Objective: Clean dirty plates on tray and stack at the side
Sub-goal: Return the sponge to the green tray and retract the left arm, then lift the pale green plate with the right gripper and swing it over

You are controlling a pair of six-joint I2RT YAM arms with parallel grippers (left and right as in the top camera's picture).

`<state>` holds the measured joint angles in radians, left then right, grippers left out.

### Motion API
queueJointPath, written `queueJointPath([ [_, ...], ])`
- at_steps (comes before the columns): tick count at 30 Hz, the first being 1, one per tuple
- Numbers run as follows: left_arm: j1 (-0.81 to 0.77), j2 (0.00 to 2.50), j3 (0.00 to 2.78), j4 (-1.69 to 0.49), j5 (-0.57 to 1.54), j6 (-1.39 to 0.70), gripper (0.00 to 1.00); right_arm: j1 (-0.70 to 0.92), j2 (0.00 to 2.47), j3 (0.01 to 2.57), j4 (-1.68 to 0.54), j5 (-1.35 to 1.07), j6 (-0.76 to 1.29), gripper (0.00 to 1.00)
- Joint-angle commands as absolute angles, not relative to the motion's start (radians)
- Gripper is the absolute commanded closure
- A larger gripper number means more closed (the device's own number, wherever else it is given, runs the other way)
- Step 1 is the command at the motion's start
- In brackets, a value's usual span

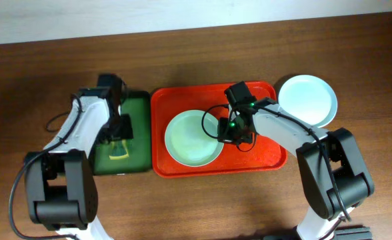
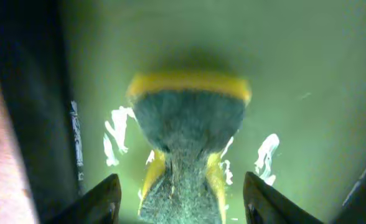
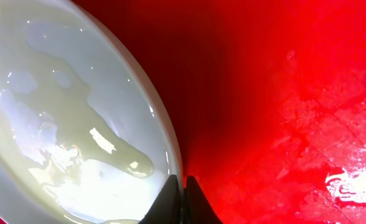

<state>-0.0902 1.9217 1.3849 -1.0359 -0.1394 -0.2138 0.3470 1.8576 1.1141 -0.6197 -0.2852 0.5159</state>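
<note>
From both wrists, right gripper [image 3: 183,185] pinching plate [image 3: 71,112] rim, left gripper [image 2: 182,190] parted astride sponge [image 2: 188,121]

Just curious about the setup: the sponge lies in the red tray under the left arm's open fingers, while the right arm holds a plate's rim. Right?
Not quite. The sponge lies in the dark green tray, not the red tray, as the overhead view shows. The left gripper is open over it, and the right gripper holds the plate by its rim.
</note>
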Motion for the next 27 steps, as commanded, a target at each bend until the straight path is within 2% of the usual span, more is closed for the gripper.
queueJointPath([
  [1,-0.041,1.852,1.582,-1.1,-0.121,-0.262,0.02,0.353,1.854,1.111,-0.619,-0.276,0.513,0.96],
  [5,0.09,1.778,1.816,-1.211,-0.091,-0.269,0.01,0.353,1.854,1.111,-0.619,-0.276,0.513,0.96],
  [8,0.211,1.744,1.834,-1.244,-0.094,-0.268,0.01,0.353,1.854,1.111,-0.619,-0.276,0.513,0.96],
  [11,0.264,1.744,1.834,-1.251,-0.094,-0.268,0.01,0.353,1.854,1.111,-0.619,-0.276,0.513,0.95],
  [15,0.27,1.745,1.834,-1.251,-0.094,-0.268,0.01,0.353,1.854,1.111,-0.616,-0.276,0.513,0.76],
  [16,0.27,1.745,1.834,-1.251,-0.094,-0.268,0.01,0.353,1.854,1.111,-0.614,-0.276,0.513,0.74],
  [27,0.27,1.745,1.834,-1.251,-0.094,-0.268,0.01,0.353,1.855,1.103,-0.611,-0.231,0.514,0.75],
])
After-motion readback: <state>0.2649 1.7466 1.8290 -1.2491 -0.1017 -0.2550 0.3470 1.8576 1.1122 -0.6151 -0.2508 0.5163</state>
